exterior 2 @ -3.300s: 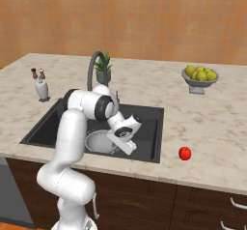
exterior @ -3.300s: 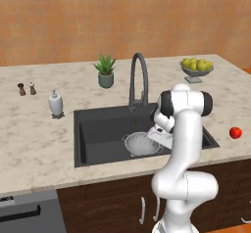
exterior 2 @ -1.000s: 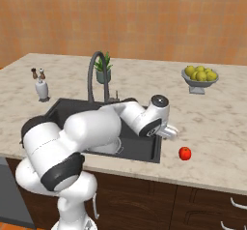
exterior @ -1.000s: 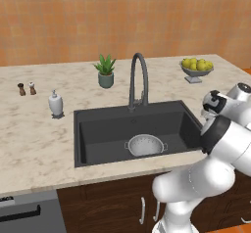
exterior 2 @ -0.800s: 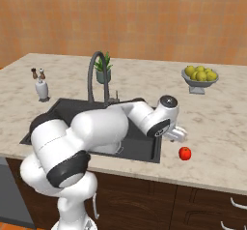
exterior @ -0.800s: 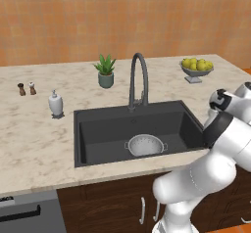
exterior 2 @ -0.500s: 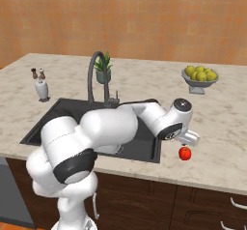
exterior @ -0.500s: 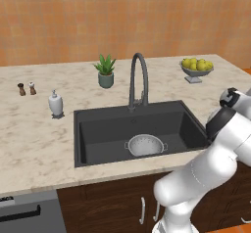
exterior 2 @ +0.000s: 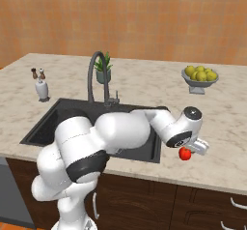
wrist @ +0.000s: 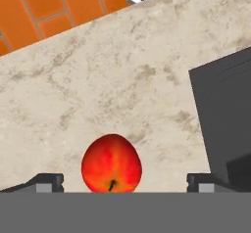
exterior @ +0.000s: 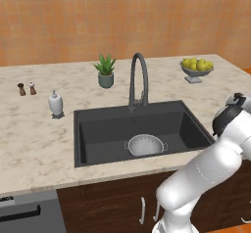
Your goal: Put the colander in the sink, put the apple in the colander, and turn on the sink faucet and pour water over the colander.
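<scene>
The silver-grey colander [exterior: 145, 145] sits on the floor of the dark sink [exterior: 89, 129], below the tall gooseneck faucet [exterior: 138, 80]. The small red apple [exterior 2: 184, 153] lies on the marble counter to the right of the sink [exterior 2: 43, 122], near the front edge. My gripper [exterior 2: 191, 150] hangs low right over it, open. In the hand view the apple [wrist: 112, 163] stands between the two spread fingertips [wrist: 46, 181], with a gap on each side. The sink's corner [wrist: 223, 114] lies to the right of the apple there.
A footed bowl of yellow fruit [exterior: 197, 66] stands at the back right of the counter. A potted plant [exterior: 105, 73], a white soap dispenser [exterior: 56, 104] and two small shakers [exterior: 26, 88] sit left of the faucet. The counter's front edge [exterior 2: 212, 180] runs close by the apple.
The arm has swung out of the sink and to the right across the counter, ending low over the apple. The colander has shifted a little and settled level in the sink. The jaws have opened.
</scene>
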You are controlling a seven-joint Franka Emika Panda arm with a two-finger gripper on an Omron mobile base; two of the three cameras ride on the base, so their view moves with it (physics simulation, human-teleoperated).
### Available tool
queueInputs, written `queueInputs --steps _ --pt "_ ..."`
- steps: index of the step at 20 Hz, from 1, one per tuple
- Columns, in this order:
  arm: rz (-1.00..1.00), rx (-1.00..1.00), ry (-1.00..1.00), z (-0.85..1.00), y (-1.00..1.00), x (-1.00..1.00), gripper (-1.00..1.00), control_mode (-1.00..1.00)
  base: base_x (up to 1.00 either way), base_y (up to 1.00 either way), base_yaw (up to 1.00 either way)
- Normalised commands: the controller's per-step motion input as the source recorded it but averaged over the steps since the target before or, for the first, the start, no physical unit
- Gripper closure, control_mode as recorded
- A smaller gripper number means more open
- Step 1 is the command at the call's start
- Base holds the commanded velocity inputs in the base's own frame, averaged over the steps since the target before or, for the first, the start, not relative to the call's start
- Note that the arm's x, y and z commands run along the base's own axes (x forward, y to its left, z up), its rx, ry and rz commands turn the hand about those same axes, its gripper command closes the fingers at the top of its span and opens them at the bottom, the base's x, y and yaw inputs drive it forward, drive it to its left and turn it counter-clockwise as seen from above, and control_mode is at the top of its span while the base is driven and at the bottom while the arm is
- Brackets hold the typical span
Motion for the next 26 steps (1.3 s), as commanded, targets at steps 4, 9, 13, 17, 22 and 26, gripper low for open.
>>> queueInputs --steps 4,9,13,17,22,26 --pt "0.0 0.0 0.02 -0.38 -0.22 0.0 -1.0 -1.0 0.0 0.0 0.0" --pt "0.02 0.0 0.04 -0.25 -0.05 -0.01 -1.0 -1.0 0.0 0.0 0.0" --pt "0.01 0.0 0.05 -0.11 0.06 0.0 -1.0 -1.0 0.0 0.0 0.0" --pt "0.01 0.0 0.04 -0.09 0.06 -0.02 -1.0 -1.0 0.0 0.0 0.0" --pt "0.0 0.0 0.01 -0.14 0.1 0.0 -1.0 -1.0 0.0 0.0 0.0" --pt "0.01 0.0 0.0 -0.21 0.03 0.01 -1.0 -1.0 0.0 0.0 0.0"
